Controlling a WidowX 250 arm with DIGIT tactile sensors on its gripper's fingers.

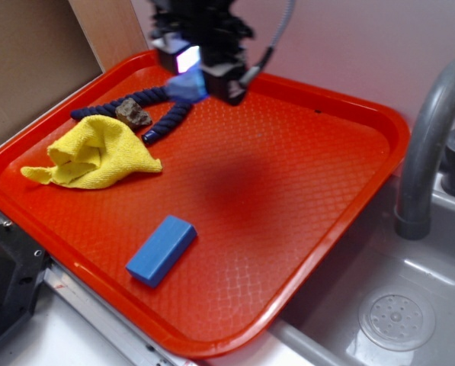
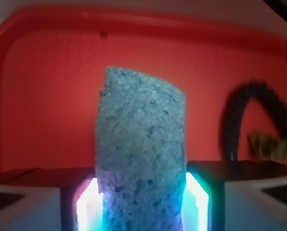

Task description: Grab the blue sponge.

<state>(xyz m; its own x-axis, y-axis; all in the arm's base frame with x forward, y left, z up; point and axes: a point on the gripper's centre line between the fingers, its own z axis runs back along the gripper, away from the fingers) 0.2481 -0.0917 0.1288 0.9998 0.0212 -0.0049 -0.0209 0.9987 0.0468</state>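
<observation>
Lying at the left of the red tray (image 1: 341,206) are a yellow cloth (image 1: 97,152) and a dark rope (image 1: 170,122); the gripper (image 1: 197,76), at the far side, has its jaws clamped on the blue sponge (image 2: 141,159), above the tray. The grasp looks made; next it likely calls for a steady hold.

A red tray (image 1: 349,198) carries a yellow cloth (image 1: 94,152) far left, a dark blue rope (image 1: 166,122) with a brown rock (image 1: 133,113), and a bright blue block (image 1: 161,248) nearer
</observation>
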